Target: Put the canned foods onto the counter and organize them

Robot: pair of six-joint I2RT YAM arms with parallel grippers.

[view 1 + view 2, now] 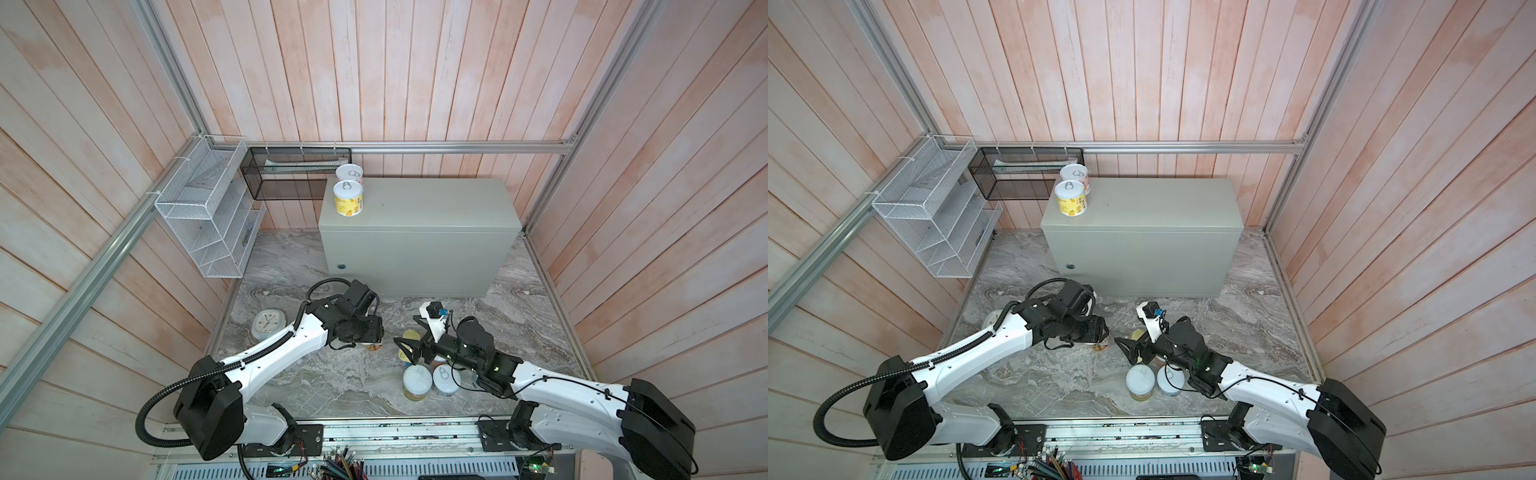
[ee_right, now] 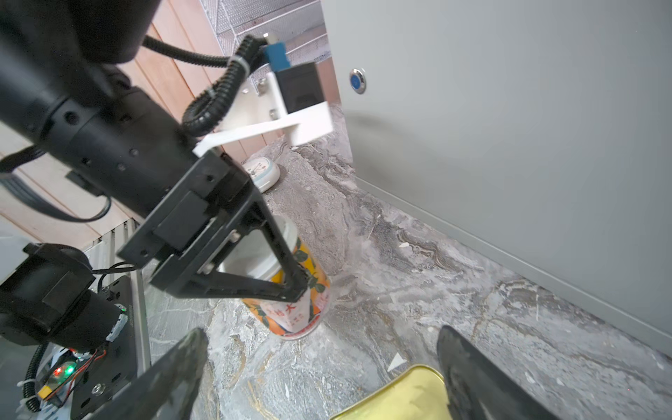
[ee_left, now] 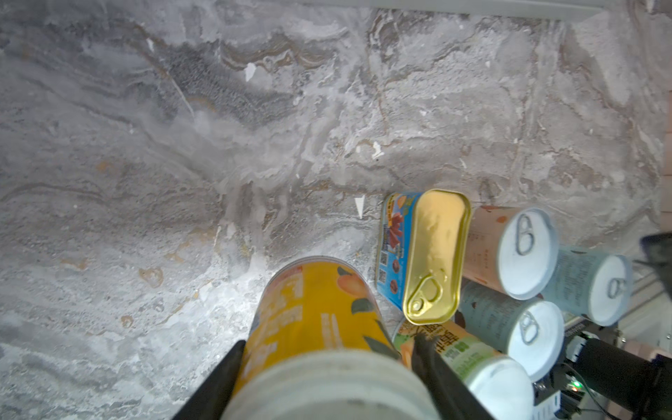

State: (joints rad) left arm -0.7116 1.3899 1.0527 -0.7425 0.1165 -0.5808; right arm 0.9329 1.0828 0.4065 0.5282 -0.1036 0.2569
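while the left claw [image 3: 327, 354] pinches the orange can [image 3: 316, 305] upright, lid up, the right claw [image 2: 323, 360] gapes.

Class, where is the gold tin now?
The gold tin sits on the marble, right of centre in a top view, under the right gripper, beside other cans.

You have the flat top of the grey-green metal box [image 1: 436, 203] bare to the right of two white-lidded cans [image 1: 348, 198] in its back-left corner. On the grey veined marble [image 1: 324, 382], clustered cans [image 1: 417, 380] crowd the middle, the left gripper [image 3: 327, 343] clamping an orange-labelled can [image 3: 316, 302] just beside them; a round pale-blue clock [image 1: 268, 323] blocks the left.
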